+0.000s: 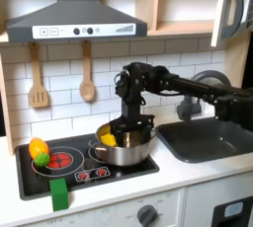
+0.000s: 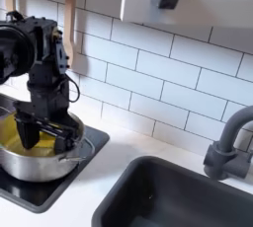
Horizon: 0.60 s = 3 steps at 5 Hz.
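Observation:
A silver pot (image 1: 129, 155) stands on the right burner of the black toy stove (image 1: 69, 175), with something yellow (image 1: 107, 138) inside it. My black gripper (image 1: 126, 133) reaches straight down into the pot. In the second exterior view the gripper (image 2: 46, 135) hangs inside the pot (image 2: 40, 166). Its two fingers (image 2: 27, 132) stand apart, and the yellow thing (image 2: 12, 138) lies around and between them. The fingertips are low in the pot, and I cannot tell whether they touch the yellow thing.
An orange fruit (image 1: 38, 148) and a green one (image 1: 42, 159) sit on the left burner. A green block (image 1: 59, 193) stands at the counter's front edge. The sink (image 1: 210, 142) and faucet (image 2: 229, 148) lie to the right. A wooden spatula (image 1: 38, 81) and spoon (image 1: 87, 75) hang on the wall.

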Each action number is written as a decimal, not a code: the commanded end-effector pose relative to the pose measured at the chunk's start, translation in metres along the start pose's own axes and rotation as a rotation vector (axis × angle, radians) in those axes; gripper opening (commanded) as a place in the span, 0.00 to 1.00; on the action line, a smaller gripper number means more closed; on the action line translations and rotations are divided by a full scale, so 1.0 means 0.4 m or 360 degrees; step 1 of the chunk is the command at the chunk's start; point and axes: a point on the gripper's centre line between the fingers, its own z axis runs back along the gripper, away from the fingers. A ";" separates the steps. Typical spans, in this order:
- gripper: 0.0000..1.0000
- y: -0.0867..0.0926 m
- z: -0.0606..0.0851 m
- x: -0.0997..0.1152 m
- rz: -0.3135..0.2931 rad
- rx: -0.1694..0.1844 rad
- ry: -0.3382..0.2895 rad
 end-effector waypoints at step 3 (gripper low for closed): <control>1.00 -0.081 0.012 -0.036 -0.0105 -0.0059 0.0010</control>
